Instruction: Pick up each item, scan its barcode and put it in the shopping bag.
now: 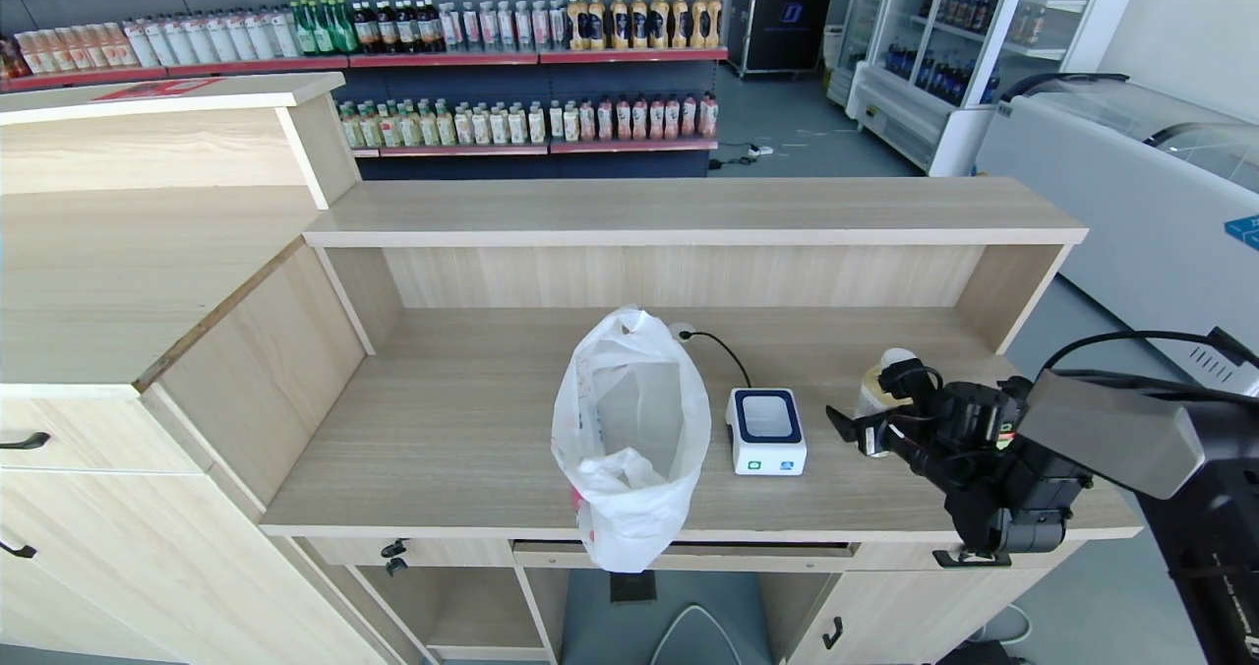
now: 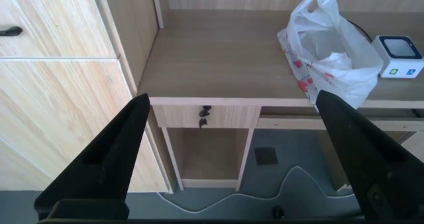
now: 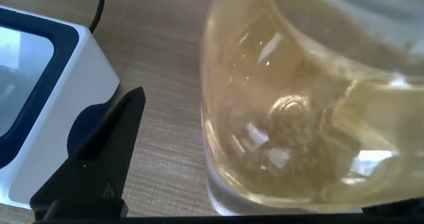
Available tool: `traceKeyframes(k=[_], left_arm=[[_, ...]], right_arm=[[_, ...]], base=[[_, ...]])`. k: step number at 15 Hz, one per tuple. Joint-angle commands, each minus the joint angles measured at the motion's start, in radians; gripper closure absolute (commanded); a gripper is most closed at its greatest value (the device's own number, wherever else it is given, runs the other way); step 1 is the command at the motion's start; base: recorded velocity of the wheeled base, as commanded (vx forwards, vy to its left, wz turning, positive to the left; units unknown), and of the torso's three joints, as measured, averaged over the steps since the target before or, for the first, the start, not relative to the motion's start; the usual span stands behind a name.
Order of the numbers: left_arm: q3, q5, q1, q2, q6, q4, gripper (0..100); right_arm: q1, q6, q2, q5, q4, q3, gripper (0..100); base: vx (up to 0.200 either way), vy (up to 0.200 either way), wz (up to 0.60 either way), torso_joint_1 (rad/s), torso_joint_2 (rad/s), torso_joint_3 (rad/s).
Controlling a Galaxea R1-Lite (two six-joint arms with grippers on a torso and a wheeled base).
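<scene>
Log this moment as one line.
right gripper open at bottle | left gripper open, off counter | shopping bag open beside scanner

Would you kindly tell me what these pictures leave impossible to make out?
Bottle: lower part and any barcode hidden behind the right gripper in the head view; the right wrist view cuts off its top.
Shopping bag: its bottom hidden by its own crumpled plastic, head and left wrist views.
Scanner: marks on its face too small, head view.
</scene>
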State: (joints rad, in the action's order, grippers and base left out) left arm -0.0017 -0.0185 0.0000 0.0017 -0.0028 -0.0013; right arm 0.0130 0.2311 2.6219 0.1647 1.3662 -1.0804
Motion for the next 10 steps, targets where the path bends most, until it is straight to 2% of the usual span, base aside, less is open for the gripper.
traceKeyframes(k=[1,6,7,10], left_arm=[[0.000,0.000,0.000,0.000,0.000,0.000,0],[0.000,0.000,0.000,0.000,0.000,0.000,0],[0.000,0.000,0.000,0.000,0.000,0.000,0],[0.000,0.000,0.000,0.000,0.000,0.000,0]], right_arm=[[0.010,0.002,0.026,0.003,0.002,-0.036,0],[0.015,0.005,0.032,0.035,0.047,-0.036,0],[0.013,0.007,0.029,0.056,0.051,-0.036,100],[0.013,0.008,0.026,0.056,0.051,-0.038,100]], base=[[0.000,0.000,0.00,0.000,0.00,0.000],[0.000,0.000,0.00,0.000,0.00,0.000],[0.000,0.000,0.00,0.000,0.00,0.000],[0.000,0.000,0.00,0.000,0.00,0.000]])
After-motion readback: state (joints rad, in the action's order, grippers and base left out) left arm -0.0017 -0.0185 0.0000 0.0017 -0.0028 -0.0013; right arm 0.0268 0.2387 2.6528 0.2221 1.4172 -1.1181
